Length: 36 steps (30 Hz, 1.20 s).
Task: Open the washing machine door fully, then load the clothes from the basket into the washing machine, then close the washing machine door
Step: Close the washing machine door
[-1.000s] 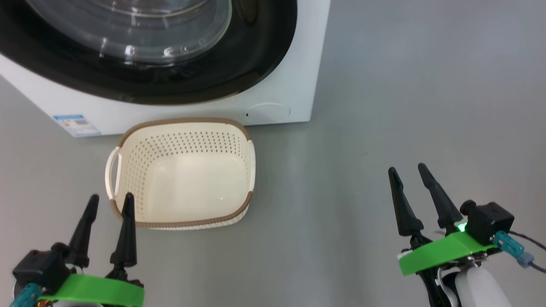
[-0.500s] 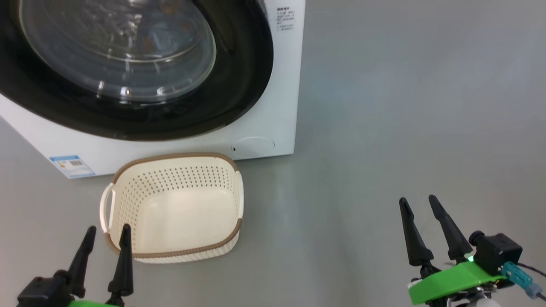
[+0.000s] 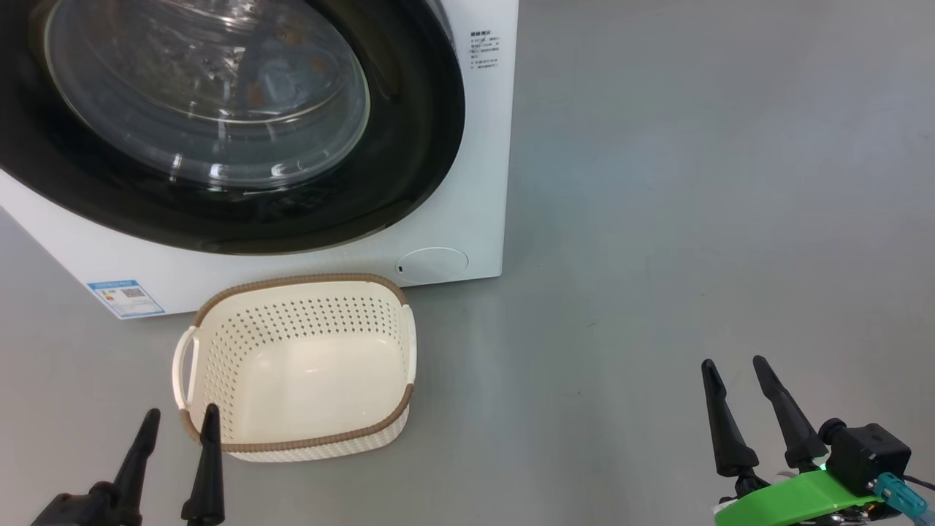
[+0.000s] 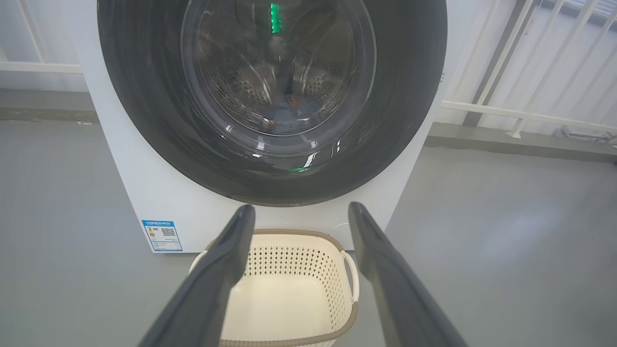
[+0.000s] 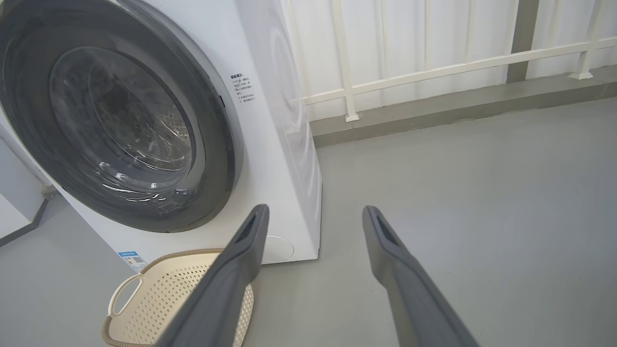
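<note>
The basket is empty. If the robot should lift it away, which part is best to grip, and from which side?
Probably the left handle of the basket, taken from above. It is an open loop standing off the wall, so one finger can pass through it and the other close outside. The open left pincer is nearest to it.

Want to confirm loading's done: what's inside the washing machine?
Through the glass of the closed washing machine door: the perforated drum and some light blue clothes with orange-brown specks. The black frame and reflections hide the rest.
</note>
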### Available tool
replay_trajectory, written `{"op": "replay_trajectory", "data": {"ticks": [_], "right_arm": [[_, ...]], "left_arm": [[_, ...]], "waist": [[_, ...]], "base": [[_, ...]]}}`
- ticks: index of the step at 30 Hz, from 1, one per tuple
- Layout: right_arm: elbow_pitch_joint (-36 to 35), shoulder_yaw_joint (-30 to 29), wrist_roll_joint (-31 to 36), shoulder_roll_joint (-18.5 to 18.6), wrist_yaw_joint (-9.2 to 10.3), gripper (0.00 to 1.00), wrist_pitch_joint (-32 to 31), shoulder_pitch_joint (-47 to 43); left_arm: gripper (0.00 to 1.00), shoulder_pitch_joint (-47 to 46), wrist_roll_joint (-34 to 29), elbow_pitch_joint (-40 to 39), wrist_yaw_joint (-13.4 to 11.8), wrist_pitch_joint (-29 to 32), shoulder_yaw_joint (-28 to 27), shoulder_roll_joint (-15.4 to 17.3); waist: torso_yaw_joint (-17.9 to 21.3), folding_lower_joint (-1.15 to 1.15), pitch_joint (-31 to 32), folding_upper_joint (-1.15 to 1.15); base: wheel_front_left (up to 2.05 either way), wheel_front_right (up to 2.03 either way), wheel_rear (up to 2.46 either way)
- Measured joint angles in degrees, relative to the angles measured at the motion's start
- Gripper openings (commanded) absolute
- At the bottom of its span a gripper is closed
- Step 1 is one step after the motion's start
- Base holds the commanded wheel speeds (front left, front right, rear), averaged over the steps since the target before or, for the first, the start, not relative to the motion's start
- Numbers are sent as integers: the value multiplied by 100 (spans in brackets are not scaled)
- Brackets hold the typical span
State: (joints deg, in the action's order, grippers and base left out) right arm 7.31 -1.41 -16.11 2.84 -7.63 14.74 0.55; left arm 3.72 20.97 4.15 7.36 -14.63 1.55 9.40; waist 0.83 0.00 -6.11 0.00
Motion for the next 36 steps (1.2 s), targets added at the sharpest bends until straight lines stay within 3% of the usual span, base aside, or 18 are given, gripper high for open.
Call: {"op": "replay_trajectory", "data": {"ticks": [36], "right_arm": [[-3,-176,-21,-16,0,100,0,-85]], "left_arm": [[100,163,-204,-1,0,0,-148,-191]], "waist": [[15,0,362,0]], "base": [[0,0,0]]}}
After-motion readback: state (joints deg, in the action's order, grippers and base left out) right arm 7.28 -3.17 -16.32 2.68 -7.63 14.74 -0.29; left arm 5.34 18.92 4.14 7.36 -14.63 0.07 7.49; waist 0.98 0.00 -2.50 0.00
